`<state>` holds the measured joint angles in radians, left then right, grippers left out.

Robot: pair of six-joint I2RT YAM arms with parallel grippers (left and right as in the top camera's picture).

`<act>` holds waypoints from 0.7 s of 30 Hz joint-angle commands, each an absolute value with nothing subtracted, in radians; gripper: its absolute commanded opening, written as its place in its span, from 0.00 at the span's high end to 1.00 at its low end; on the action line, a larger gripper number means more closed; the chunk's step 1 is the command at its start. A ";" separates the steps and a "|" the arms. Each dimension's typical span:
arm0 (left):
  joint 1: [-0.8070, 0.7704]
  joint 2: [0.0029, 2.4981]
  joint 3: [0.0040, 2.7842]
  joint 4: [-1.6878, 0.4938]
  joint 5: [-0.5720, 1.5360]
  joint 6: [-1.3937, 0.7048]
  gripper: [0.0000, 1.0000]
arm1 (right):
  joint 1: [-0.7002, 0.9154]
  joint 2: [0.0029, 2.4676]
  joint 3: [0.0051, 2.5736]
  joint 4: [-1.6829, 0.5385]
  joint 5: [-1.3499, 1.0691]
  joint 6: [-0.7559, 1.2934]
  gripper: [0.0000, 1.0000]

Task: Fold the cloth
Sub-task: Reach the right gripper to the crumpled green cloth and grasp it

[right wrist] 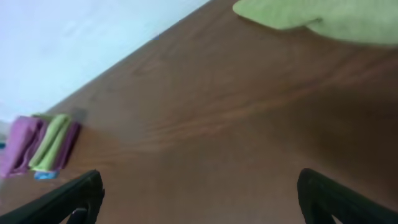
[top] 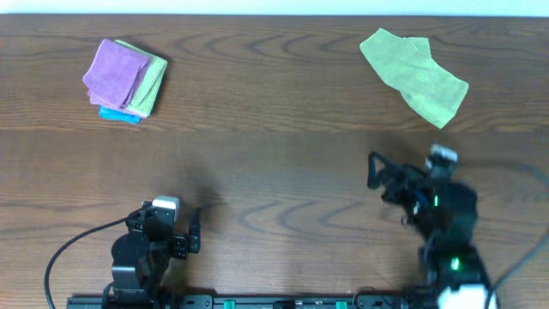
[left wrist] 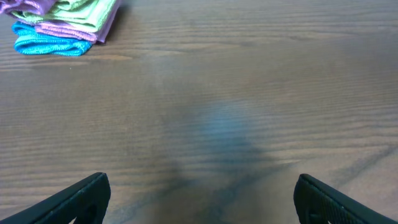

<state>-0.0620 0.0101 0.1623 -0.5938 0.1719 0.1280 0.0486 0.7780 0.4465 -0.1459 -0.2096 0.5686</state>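
Observation:
A light green cloth (top: 415, 73) lies loose and rumpled on the brown table at the far right; its edge also shows at the top of the right wrist view (right wrist: 317, 18). My right gripper (top: 374, 170) is open and empty, well in front of the cloth; its fingers frame bare wood in the right wrist view (right wrist: 199, 199). My left gripper (top: 195, 230) is open and empty near the front left, over bare table in the left wrist view (left wrist: 202, 199).
A stack of folded cloths, purple over green over blue (top: 126, 79), sits at the far left, and shows in the left wrist view (left wrist: 59, 25) and the right wrist view (right wrist: 40, 146). The table's far edge (top: 274, 17) meets a white wall.

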 commanded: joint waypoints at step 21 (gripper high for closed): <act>-0.066 0.004 0.155 -0.590 0.161 0.120 0.05 | -0.170 1.755 1.344 -0.657 0.062 0.282 0.01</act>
